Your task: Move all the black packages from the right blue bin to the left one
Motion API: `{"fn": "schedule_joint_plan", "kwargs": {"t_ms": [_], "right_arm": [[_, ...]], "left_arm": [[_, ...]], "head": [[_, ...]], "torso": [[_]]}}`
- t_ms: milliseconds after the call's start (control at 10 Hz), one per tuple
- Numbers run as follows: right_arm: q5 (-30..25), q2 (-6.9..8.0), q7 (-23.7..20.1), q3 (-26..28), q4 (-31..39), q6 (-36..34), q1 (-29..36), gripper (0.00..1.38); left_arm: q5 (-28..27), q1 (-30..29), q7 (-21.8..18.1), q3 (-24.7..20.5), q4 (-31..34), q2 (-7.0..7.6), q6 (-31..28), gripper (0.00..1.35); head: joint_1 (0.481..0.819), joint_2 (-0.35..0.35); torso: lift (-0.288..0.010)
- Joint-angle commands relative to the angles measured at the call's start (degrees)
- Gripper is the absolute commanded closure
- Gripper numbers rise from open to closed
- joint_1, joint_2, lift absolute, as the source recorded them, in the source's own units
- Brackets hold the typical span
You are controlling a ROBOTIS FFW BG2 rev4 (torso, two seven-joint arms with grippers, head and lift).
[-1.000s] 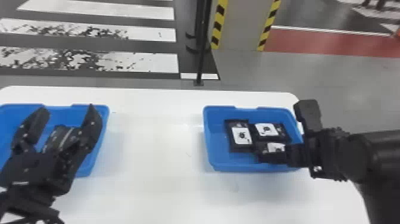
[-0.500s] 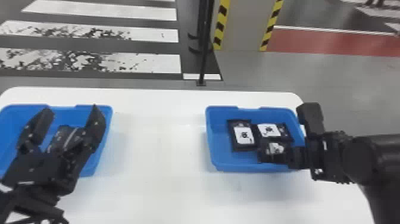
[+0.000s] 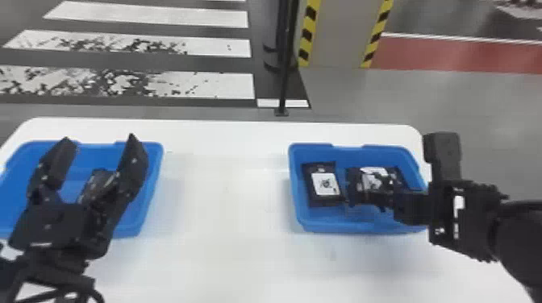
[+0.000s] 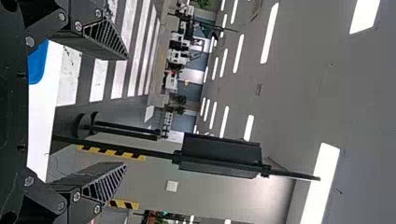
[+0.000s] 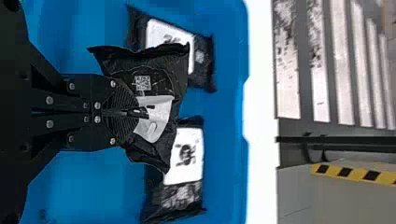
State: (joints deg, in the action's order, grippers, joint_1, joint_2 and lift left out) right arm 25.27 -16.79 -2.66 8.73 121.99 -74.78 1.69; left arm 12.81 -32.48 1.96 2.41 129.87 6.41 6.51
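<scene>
In the head view, my right gripper (image 3: 397, 197) is over the right blue bin (image 3: 359, 230), at a black package (image 3: 373, 183). The right wrist view shows the right gripper (image 5: 135, 113) shut on a crumpled black package (image 5: 161, 77) with a white label. Behind it lie two more labelled packages (image 5: 201, 60) (image 5: 183, 154) on the bin floor; one is at the bin's left side (image 3: 324, 185) in the head view. My left gripper (image 3: 101, 143) stands open above the left blue bin (image 3: 151, 193), where a black package (image 3: 94, 183) lies partly hidden. Its fingers are wide apart around nothing in the left wrist view (image 4: 123, 112).
Both bins stand on a white table (image 3: 226, 201), with a bare stretch of tabletop between them. Past the table's far edge a thin black pole (image 3: 287, 60) rises from the floor, near a pillar (image 3: 336, 36) with yellow-black stripes.
The package in my right gripper has been drawn up and now covers part of the package behind it. The left gripper has hardly moved; the head view has shifted slightly.
</scene>
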Motion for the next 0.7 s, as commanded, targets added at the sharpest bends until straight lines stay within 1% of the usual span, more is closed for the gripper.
{"fn": "schedule_joint_plan", "kwargs": {"t_ms": [0, 100, 200, 300, 400, 500, 600], "right_arm": [[2.1, 0.0, -0.9, 0.3, 2.5, 3.6, 0.4, 1.26], [4.7, 0.0, -2.3, 0.3, 3.7, 5.9, 0.7, 1.26], [7.4, 0.0, -4.9, 0.3, 3.8, 8.4, 0.6, 1.26], [10.3, 0.0, -6.7, -1.0, 4.8, 9.5, 0.6, 1.26], [12.7, -0.17, -7.2, -2.8, 6.5, 9.5, 0.6, 1.26], [15.5, -0.44, -7.9, -4.8, 7.3, 9.5, 0.0, 1.26], [18.5, -0.7, -8.8, -7.1, 7.0, 9.5, -1.0, 1.26]], "left_arm": [[0.1, 0.0, 0.1, 0.2, 0.0, 0.0, 1.9, 0.28], [0.4, 0.1, 0.1, 0.6, 0.0, 0.18, 3.1, 0.28], [1.9, 0.1, 0.1, 1.5, 0.0, 0.36, 3.3, 0.28], [3.4, 0.3, 0.1, 2.6, 0.3, 0.8, 3.6, 0.28], [4.0, 0.6, 0.1, 3.9, 0.4, 1.23, 3.6, 0.28], [4.7, 1.1, 0.1, 6.0, 0.4, 2.11, 3.1, 0.28], [4.7, 2.1, 0.1, 8.0, 0.4, 2.82, 1.1, 0.28]], "head": [[0.695, -0.083], [0.695, -0.066], [0.695, -0.046], [0.695, -0.031], [0.695, -0.005], [0.695, 0.021], [0.695, 0.045]], "torso": [[-0.181], [-0.181], [-0.181], [-0.181], [-0.181], [-0.181], [-0.181]]}}
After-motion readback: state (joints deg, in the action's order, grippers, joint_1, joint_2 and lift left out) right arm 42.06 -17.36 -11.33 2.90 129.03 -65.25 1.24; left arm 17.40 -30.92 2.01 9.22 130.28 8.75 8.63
